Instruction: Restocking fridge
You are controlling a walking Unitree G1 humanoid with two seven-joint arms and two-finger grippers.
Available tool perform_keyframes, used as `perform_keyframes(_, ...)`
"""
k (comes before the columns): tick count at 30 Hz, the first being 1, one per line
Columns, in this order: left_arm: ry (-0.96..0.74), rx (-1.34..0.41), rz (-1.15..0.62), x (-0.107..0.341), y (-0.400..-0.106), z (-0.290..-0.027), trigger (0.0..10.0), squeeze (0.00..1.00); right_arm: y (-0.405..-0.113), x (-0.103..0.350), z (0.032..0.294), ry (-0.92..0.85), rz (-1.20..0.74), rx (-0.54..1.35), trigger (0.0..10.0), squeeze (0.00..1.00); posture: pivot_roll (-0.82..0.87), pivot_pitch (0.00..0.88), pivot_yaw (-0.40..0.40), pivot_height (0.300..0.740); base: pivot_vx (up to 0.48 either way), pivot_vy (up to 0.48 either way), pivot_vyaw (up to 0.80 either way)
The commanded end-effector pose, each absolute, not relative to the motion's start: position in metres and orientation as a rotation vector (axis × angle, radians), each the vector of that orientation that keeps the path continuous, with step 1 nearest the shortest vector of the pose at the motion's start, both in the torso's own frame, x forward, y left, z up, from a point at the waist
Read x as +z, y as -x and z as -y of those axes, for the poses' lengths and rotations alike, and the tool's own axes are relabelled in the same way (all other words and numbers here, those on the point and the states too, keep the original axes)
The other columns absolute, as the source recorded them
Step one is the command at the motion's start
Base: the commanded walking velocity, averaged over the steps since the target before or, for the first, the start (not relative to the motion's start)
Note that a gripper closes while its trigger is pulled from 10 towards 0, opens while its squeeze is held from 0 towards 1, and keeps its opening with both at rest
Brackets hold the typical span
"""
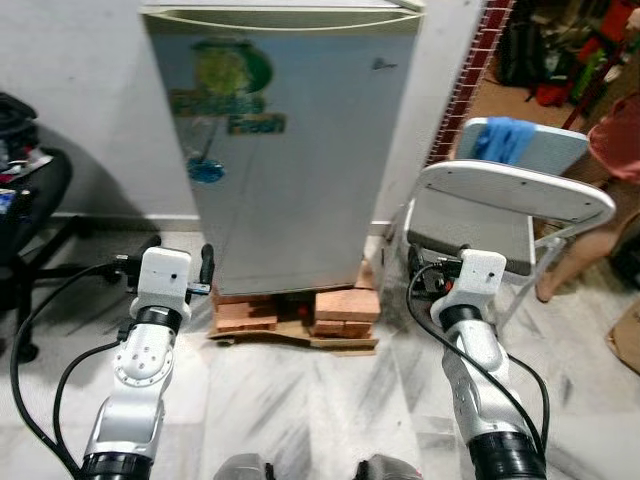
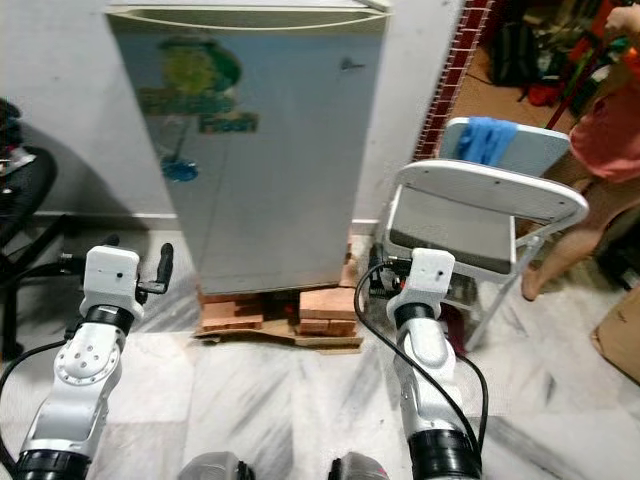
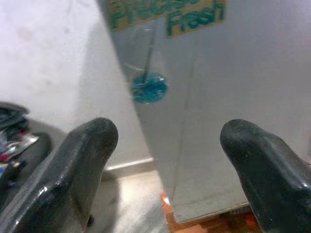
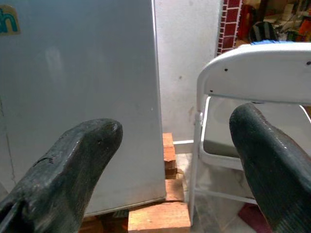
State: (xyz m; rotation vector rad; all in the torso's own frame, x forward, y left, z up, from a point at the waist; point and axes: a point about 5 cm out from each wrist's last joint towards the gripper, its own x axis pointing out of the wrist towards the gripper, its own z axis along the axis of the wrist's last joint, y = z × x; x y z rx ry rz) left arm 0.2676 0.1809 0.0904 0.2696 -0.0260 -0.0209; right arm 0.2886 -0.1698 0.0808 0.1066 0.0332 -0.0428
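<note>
- While the fridge stands shut on a stack of bricks straight ahead, both arms are raised toward it with nothing in hand.
- The left gripper faces the door's left side, jaws spread wide and empty.
- The right gripper points between the fridge's right edge and a white folding chair, jaws likewise apart.
- Opening the door looks like the step in hand; I would find its free edge first.
- Keep the right arm clear of the chair while swinging.
</note>
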Motion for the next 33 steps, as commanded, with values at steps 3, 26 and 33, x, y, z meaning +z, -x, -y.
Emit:
perform_keyframes(3,-0.255,-0.014,0.026,0.091,-0.266,-0.182,10.0,0.00,-0.283,0.082,0.173,-0.123,-0.015,-0.043,10.0,0.00,0.11,0.056,-0.069,0.740,0.000,0.480,0.00)
perform_keyframes(26,-0.246,-0.009,0.001,0.085,-0.259,-0.189,10.0,0.00,-0.281,0.083,0.182,-0.104,-0.011,-0.056,10.0,0.00,0.11,0.055,-0.060,0.740,0.000,0.480,-0.74)
perform_keyframes(33,-0.228,-0.006,-0.014,0.081,-0.256,-0.190,10.0,0.00,-0.277,0.077,0.179,-0.102,-0.031,-0.047,10.0,0.00,0.10,0.055,-0.064,0.740,0.000,0.480,-0.80)
